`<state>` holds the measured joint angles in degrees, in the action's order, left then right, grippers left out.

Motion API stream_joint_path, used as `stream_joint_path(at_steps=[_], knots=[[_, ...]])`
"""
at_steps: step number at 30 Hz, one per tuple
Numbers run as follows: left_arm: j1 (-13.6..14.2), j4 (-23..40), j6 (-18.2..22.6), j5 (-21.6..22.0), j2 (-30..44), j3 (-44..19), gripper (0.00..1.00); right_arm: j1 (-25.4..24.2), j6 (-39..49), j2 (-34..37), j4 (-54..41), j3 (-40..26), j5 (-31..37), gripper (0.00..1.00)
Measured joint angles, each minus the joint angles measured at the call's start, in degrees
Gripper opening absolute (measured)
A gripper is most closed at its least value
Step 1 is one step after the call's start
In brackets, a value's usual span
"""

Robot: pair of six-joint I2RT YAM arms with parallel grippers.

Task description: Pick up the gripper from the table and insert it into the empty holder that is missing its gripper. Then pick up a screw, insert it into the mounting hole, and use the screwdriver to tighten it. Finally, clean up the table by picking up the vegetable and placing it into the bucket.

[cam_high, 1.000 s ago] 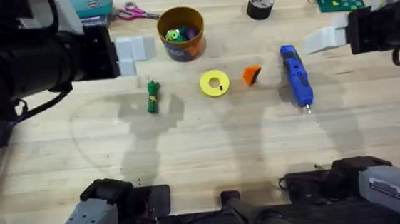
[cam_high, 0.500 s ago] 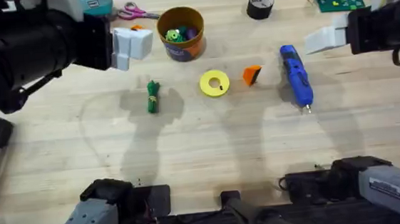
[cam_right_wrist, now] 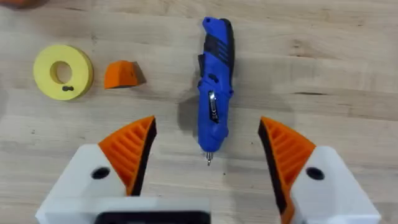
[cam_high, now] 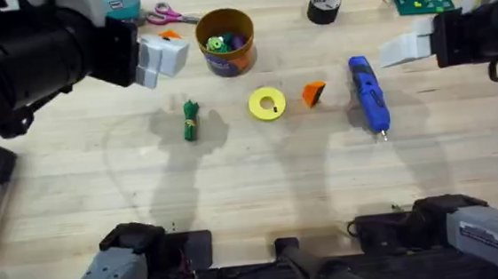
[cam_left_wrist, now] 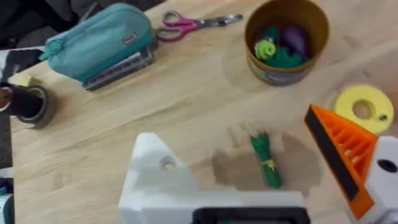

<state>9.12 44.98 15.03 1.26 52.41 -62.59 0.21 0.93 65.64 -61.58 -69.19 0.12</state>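
The orange gripper (cam_high: 315, 92) lay on the table between the yellow disc (cam_high: 267, 103) and the screwdriver (cam_high: 368, 93), nearer the right gripper (cam_right_wrist: 208, 180), whose fingers were spread wide and empty.

Black arms; white angular fingers with screw holes; orange ribbed pads (cam_right_wrist: 132, 149), one missing at left.
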Motion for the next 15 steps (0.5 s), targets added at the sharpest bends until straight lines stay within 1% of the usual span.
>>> stream_joint_path(at_steps=[3, 6, 8, 10, 15], knots=[[-3.11, -3.47, -0.01, -1.57, -1.47, 1.95, 0.986, 0.0, 0.0, 0.01, 0.0, 0.0, 0.0, 0.997], [-7.63, -8.69, -0.06, -5.21, -5.4, 7.01, 0.986, 0.0, 0.02, 0.01, 0.0, 0.0, 0.0, 0.997], [-9.77, -13.63, -0.02, -8.02, -8.74, 11.64, 0.986, 0.0, 0.0, 0.01, 0.0, 0.0, 0.02, 0.996], [-10.54, -17.9, -0.03, -10.48, -11.73, 15.92, 0.985, 0.0, 0.03, 0.01, 0.0, 0.0, 0.01, 0.997], [-10.67, -30.69, 0.0, -16.35, -19.51, 28.38, 0.986, 0.0, 0.17, 0.01, 0.0, 0.0, 0.0, 0.997]])
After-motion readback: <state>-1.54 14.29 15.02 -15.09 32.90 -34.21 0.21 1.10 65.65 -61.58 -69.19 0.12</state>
